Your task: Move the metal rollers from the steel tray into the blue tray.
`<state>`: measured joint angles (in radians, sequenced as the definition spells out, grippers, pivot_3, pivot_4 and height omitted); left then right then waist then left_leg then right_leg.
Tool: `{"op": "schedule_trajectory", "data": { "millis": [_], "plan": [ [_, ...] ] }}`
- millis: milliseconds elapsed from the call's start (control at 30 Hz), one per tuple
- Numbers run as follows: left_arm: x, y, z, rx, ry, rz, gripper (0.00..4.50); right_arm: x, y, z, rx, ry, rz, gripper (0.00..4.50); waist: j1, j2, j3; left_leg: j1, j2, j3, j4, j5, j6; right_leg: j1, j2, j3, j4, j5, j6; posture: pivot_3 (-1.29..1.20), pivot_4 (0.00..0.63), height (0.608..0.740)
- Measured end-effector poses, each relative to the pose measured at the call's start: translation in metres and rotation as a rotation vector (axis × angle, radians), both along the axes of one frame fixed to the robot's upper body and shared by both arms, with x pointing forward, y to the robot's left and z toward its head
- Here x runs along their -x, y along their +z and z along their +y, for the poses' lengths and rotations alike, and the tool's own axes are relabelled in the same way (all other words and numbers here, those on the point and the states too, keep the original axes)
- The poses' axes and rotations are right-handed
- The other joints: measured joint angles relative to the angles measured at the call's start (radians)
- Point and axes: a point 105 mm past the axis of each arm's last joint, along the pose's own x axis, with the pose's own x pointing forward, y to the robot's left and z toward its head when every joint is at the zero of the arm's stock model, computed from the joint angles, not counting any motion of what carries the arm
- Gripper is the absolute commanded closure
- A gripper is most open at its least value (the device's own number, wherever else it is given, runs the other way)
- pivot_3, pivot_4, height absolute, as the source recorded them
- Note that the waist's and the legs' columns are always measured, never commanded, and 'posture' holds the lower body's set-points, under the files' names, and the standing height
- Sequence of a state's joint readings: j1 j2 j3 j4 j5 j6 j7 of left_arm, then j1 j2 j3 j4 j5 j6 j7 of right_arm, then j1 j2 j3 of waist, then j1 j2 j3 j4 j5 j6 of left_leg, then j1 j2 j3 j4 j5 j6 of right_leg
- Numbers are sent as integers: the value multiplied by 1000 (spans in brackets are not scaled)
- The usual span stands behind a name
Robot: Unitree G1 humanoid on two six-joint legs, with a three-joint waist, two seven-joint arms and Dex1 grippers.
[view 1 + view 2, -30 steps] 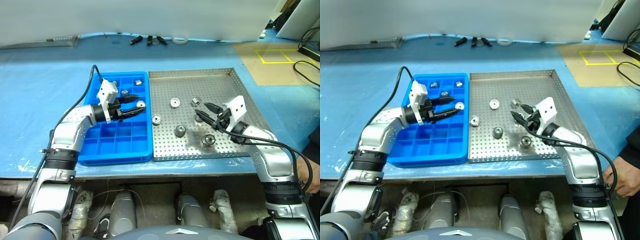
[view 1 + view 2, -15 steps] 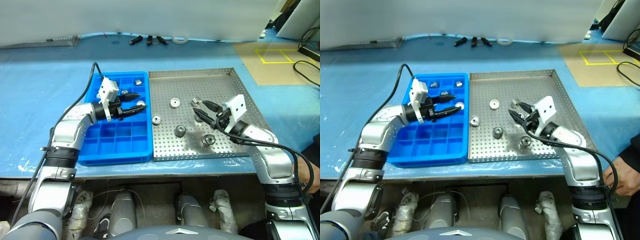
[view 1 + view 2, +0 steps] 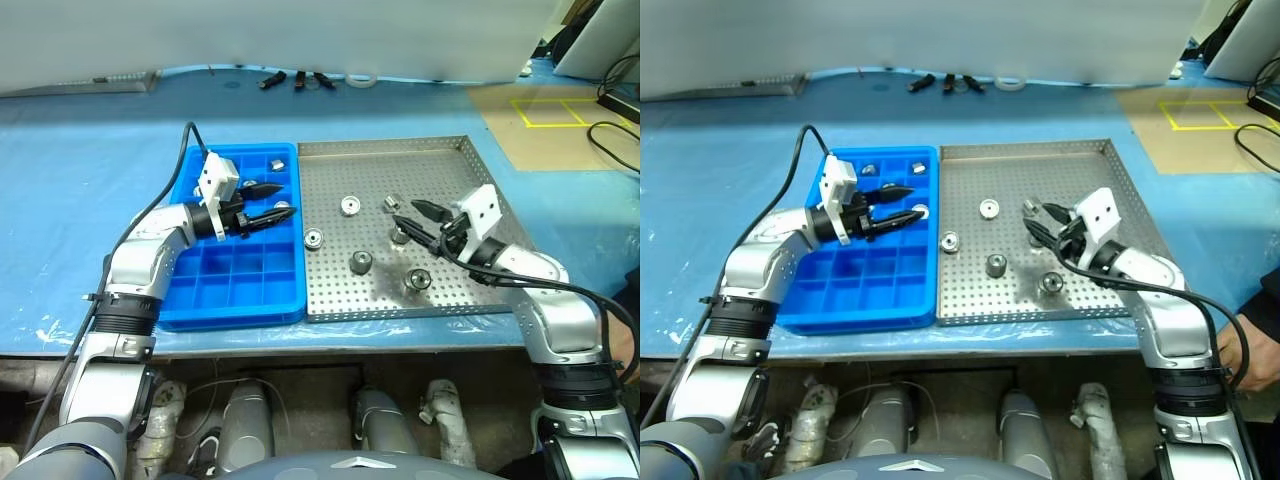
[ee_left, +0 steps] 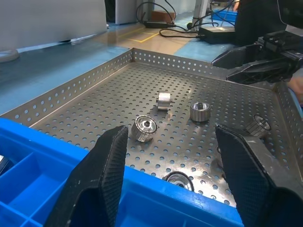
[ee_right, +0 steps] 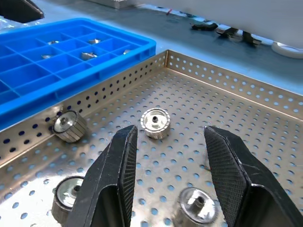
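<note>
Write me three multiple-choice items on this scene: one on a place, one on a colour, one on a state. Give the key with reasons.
1. Where does the bright blue plastic compartment tray lie relative to the perforated square steel tray?
A. Beside it, on the robot's left
B. Beside it, on the robot's right
C. Stacked inside it

2. What colour are the fingers of the left gripper and the right gripper?
A. White
B. Black
C. Orange

3. How do the left gripper's fingers stand?
A. Shut on a roller
B. Apart, with nothing between them
C. Clamped on the tray rim

Key:
1. A: the head views show the two trays side by side, the blue one toward the left arm.
2. B: both wrist views show dark black fingers.
3. B: the left wrist view shows a clear gap between the fingers.
</note>
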<state>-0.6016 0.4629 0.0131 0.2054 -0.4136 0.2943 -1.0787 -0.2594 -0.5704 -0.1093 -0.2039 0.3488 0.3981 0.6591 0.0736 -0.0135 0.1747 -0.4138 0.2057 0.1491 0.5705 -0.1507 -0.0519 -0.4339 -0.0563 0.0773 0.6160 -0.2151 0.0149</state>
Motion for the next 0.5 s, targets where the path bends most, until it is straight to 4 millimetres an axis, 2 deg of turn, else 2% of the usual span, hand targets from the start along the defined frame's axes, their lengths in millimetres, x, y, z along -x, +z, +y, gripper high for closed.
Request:
{"op": "schedule_trajectory", "data": {
  "millis": [167, 367, 500],
  "plan": [
    [2, 4, -7, -27, -57, -8, 1437, 2, 4, -9, 12, -3, 10, 2172, -1, 0, 0, 0, 0, 0, 0, 0, 0, 0, 0, 0, 0, 0, 0, -86, 150, 740],
    [1, 12, -16, -75, -136, -35, 1437, 26, -11, -12, 53, 93, 131, 2172, 0, 0, 0, 0, 0, 0, 0, 0, 1, 1, 0, 0, -2, 0, 0, -88, 150, 740],
    [-9, 18, -31, -156, -219, -70, 1437, 28, -7, -14, 76, 109, 130, 2172, -1, 0, 0, 0, 0, 0, 0, 1, 2, 1, 0, 0, -1, 0, 0, -92, 150, 740]
  ]
}}
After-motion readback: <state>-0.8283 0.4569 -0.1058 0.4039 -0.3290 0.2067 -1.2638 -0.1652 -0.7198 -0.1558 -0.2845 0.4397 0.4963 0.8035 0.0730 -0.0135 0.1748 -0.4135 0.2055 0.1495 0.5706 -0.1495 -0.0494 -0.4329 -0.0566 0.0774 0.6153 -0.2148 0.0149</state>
